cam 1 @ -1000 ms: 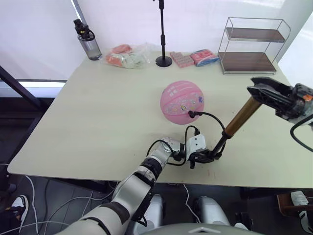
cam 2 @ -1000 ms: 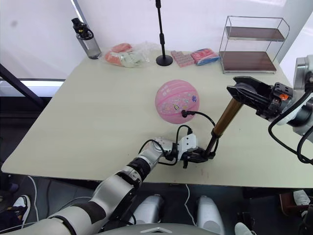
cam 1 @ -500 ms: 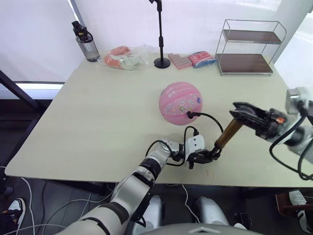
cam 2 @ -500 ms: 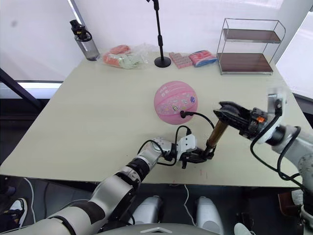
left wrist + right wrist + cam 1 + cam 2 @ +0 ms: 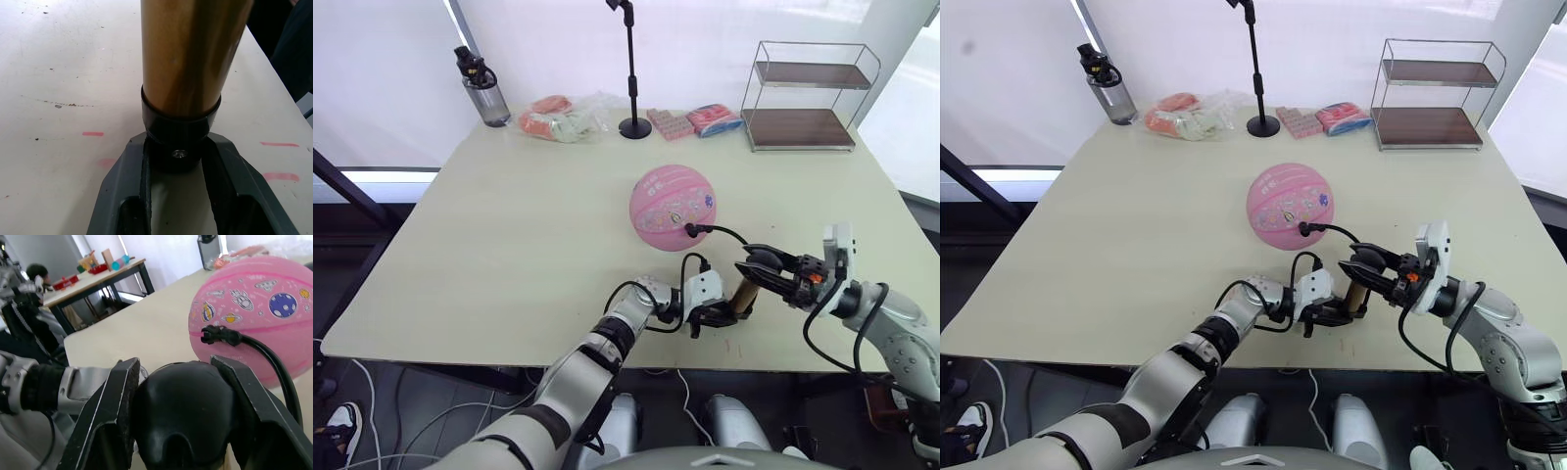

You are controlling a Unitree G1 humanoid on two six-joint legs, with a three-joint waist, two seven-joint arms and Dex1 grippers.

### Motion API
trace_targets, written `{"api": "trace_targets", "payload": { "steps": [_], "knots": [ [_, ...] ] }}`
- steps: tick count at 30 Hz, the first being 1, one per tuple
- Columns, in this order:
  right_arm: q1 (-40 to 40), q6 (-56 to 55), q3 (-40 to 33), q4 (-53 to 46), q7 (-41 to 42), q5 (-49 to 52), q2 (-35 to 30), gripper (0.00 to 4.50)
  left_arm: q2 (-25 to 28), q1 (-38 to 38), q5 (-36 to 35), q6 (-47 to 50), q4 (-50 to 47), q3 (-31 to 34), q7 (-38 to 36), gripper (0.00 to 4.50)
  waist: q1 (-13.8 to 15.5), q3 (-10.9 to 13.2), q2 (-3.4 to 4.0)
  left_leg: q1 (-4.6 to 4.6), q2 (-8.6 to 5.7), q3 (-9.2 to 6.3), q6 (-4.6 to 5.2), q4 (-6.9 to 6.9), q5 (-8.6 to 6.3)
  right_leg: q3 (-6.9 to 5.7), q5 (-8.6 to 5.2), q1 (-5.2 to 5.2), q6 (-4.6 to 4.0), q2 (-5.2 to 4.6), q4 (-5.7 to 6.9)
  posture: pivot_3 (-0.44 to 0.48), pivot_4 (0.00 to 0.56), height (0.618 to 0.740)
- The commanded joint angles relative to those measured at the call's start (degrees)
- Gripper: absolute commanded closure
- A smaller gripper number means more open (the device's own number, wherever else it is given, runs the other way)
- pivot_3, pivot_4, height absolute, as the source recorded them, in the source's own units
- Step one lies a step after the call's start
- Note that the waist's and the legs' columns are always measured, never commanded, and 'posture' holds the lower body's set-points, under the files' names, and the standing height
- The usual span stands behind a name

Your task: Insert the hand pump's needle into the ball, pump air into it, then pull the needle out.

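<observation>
The pink ball rests mid-table. The black hose fitting is plugged into its near side, also seen in the right wrist view; the needle itself is hidden inside the ball. The thin hose curves down to the hand pump, which stands tilted near the front edge with little of its gold barrel showing. My left gripper is shut on the pump's black base cap. My right gripper is shut on the black handle at the top.
At the table's back stand a grey water bottle, a black stand, a wire shelf and several packets. Red marks dot the table around the pump base.
My right gripper has pushed the handle down toward the base, so the pump has shortened. The left gripper and the ball stay put. The camera has shifted slightly.
</observation>
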Motion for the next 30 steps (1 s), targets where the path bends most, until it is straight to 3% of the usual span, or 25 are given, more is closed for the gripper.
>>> {"api": "trace_targets", "payload": {
  "steps": [1,9,20,30],
  "knots": [
    [2.22,-1.94,2.94,3.62,0.22,-6.71,-0.74,2.58,2.39,3.17,4.0,4.74,7.67,-1.48,1.37,3.47,-0.02,-0.06,-0.1,0.01,0.0,0.01,-0.01,0.0,0.0,0.02,0.0,0.0,0.0,0.0,0.0,0.0,0.15,0.731],
    [-2.43,-2.55,-3.86,-0.39,1.45,-1.99,-4.17,2.58,2.52,3.26,4.12,4.57,7.69,-1.4,1.46,3.47,0.03,0.11,-0.03,0.01,-0.03,0.33,-0.04,0.02,-0.02,0.32,0.06,-0.07,0.1,-0.06,0.0,0.0,0.15,0.731],
    [-10.8,6.9,-16.66,-4.64,-0.35,12.53,-13.32,2.58,2.57,2.77,4.18,4.36,7.97,-1.44,1.44,3.47,1.12,1.19,0.02,-0.1,-0.13,1.82,0.56,0.14,-0.06,0.73,0.65,-0.74,1.09,-0.83,0.0,0.0,0.15,0.731],
    [-18.48,14.7,-22.91,-3.55,-3.34,22.14,-20.48,2.58,2.34,2.62,4.27,4.19,8.19,-1.59,1.41,3.47,1.27,1.58,-0.17,-0.25,-0.08,1.69,0.67,0.32,-0.13,0.55,0.7,-0.75,1.14,-0.83,-0.01,0.0,0.15,0.731]
  ]
}}
